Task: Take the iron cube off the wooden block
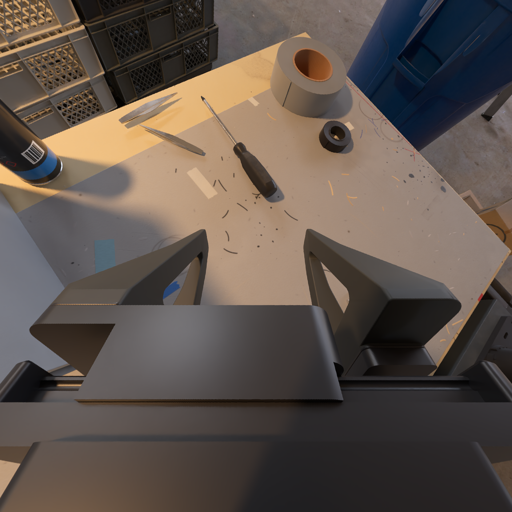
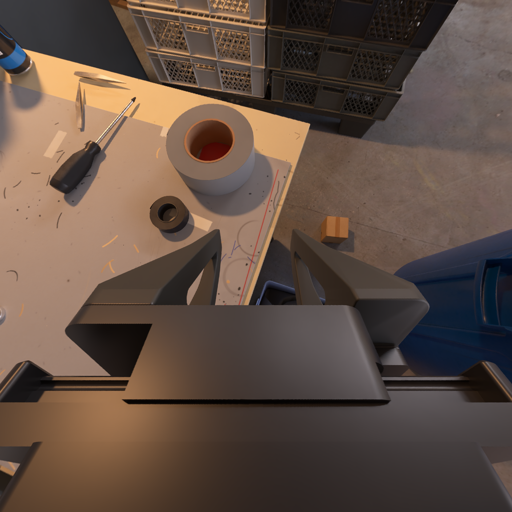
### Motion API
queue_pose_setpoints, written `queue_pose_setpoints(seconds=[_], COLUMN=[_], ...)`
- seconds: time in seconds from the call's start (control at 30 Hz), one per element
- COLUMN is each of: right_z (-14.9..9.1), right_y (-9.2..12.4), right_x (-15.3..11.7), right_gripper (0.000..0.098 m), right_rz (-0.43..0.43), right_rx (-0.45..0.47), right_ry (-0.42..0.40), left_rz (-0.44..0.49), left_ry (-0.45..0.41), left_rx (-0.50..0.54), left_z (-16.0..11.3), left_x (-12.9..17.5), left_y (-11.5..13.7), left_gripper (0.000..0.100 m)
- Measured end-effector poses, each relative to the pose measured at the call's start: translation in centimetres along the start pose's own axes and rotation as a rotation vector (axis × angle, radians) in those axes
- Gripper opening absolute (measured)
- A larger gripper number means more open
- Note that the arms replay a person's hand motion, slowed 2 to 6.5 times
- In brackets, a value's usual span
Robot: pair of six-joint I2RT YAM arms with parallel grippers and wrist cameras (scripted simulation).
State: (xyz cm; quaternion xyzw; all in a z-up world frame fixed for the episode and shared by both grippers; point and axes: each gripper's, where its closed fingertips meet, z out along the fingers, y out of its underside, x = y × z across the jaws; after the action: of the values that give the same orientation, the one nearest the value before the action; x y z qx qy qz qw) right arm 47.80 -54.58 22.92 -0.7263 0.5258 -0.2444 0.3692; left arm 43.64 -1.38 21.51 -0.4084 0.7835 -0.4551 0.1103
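Progress on the task cannot be confirmed, since neither the iron cube nor the wooden block appears in either wrist view, so where they stand cannot be told. The left gripper (image 1: 255,235) hangs above the table (image 1: 374,221) with its jaws spread wide and nothing between them. The right gripper (image 2: 255,235) is likewise released and empty, poised over the table's edge. By this evidence the lift looks not yet begun, and finding the cube remains. In sight are a screwdriver (image 1: 250,163), a large grey tape roll (image 2: 210,149), a small black roll (image 2: 169,213) and tweezers (image 1: 174,140). A spray can (image 1: 25,152) is cut off by the frame.
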Motion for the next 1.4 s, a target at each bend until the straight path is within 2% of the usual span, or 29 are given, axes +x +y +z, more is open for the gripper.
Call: queue_pose_setpoints(seconds=[0.17,0.47,0.8,1.4], right_z=[-0.8,-2.8,-3.3,-3.0], right_y=[0.3,-1.0,-0.4,0.7], right_x=[-1.9,-5.7,-9.8,-16.3], right_gripper=[0.0494,0.0647,0.0792,0.0844], right_rz=[-0.013,-0.083,-0.1,-0.127], right_rx=[0.044,0.177,0.271,0.408], right_ry=[0.022,0.078,0.079,0.005], left_rz=[0.002,-0.002,-0.022,-0.05], left_ry=[-0.005,-0.012,-0.018,-0.043], left_rx=[0.007,0.03,0.056,0.118], left_z=[-0.4,-1.3,-2.1,-3.8], left_x=[0.0,0.2,0.1,-0.2], left_y=[0.4,1.0,2.1,4.2], left_gripper=[0.059,0.059,0.059,0.061])
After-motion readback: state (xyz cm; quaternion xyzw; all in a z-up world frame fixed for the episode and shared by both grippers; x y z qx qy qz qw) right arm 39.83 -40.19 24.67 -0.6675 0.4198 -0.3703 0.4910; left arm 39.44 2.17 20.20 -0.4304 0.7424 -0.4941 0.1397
